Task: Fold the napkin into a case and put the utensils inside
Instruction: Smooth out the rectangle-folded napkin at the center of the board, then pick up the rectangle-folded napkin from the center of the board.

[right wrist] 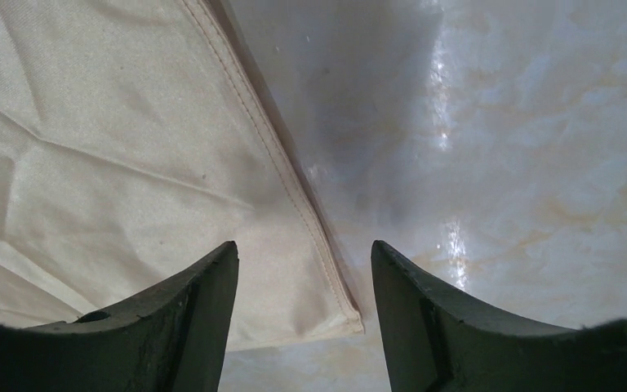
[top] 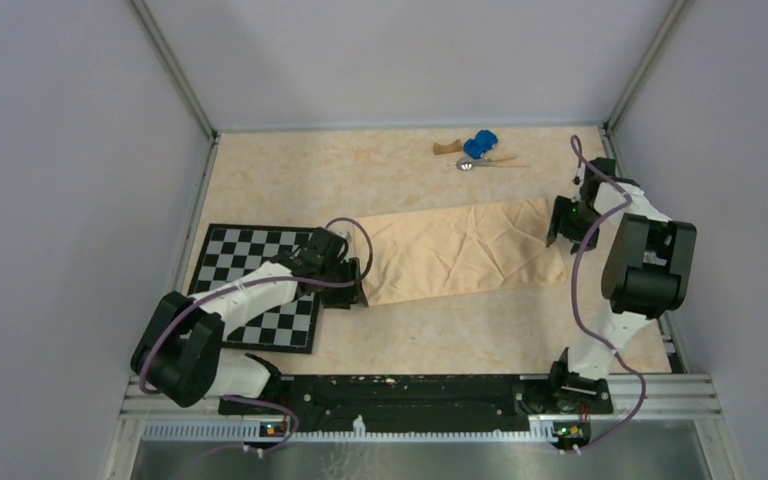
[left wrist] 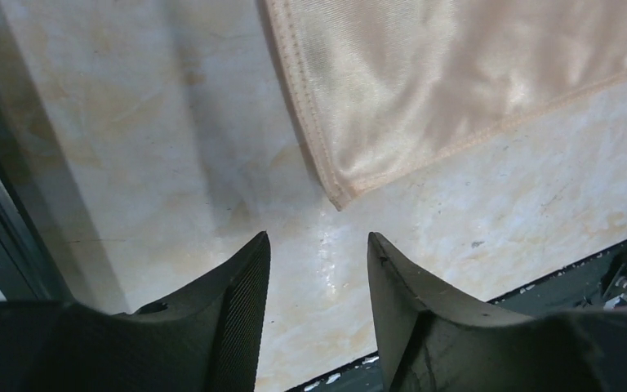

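Both my hands are down at the napkin (top: 460, 250), which lies flat as a wide band across the middle of the table (top: 410, 340), one end just beside the checkerboard mat (top: 230, 255). My left gripper (left wrist: 317, 238) sits with its jaws partly apart and nothing between them, the near left corner of the cloth lying just ahead. My right gripper (right wrist: 302, 245) is spread wide and empty too, hovering over the right edge of the cloth, about midway along.

I reckon the next fold runs lengthwise, to narrow this band. To do it well I want each pinch right on the stitched hem at the corner, catching every layer. Then both sides should lift together, the cloth kept lightly taut so the crease stays straight. The spoon (top: 472, 163) waits at the far side by the toy car (top: 480, 145), well apart from the napkin.
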`<state>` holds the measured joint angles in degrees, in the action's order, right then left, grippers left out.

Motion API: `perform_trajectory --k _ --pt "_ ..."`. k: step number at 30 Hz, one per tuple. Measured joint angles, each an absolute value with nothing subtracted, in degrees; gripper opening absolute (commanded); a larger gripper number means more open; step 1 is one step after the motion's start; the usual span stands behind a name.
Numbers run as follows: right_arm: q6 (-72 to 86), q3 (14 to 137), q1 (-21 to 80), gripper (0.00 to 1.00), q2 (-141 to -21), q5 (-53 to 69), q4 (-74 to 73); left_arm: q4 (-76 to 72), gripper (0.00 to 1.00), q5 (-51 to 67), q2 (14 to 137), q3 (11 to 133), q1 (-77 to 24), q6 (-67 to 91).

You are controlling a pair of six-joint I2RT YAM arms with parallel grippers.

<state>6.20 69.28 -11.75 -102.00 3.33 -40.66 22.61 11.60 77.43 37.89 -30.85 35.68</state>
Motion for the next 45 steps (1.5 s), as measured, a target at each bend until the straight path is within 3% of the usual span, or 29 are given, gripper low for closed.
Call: perform_trajectory --k 7,13,24,33,37,45 --pt "2.44 75.64 -11.6 0.52 -108.79 5.65 -43.77 24.34 0.6 15.38 75.07 40.58 -30.85 32.42" --pt "1.37 80.34 -9.37 0.52 -110.45 5.17 -46.11 24.49 0.6 17.04 74.65 42.26 -30.85 31.42" --pt "-0.49 81.82 -7.25 0.45 -114.08 2.76 -47.16 25.17 0.61 15.27 71.59 43.13 -30.79 30.48" --pt "-0.21 81.84 -6.07 0.54 -114.06 1.41 -47.35 26.41 0.61 14.09 69.1 43.29 -30.46 30.11" --pt "0.71 81.87 -5.87 0.53 -113.75 1.13 -47.77 26.81 0.61 14.06 68.53 43.31 -30.37 30.11" --pt "1.28 82.28 -6.17 0.49 -113.65 -0.6 -48.38 27.29 0.75 14.04 66.92 43.31 -30.35 29.93"
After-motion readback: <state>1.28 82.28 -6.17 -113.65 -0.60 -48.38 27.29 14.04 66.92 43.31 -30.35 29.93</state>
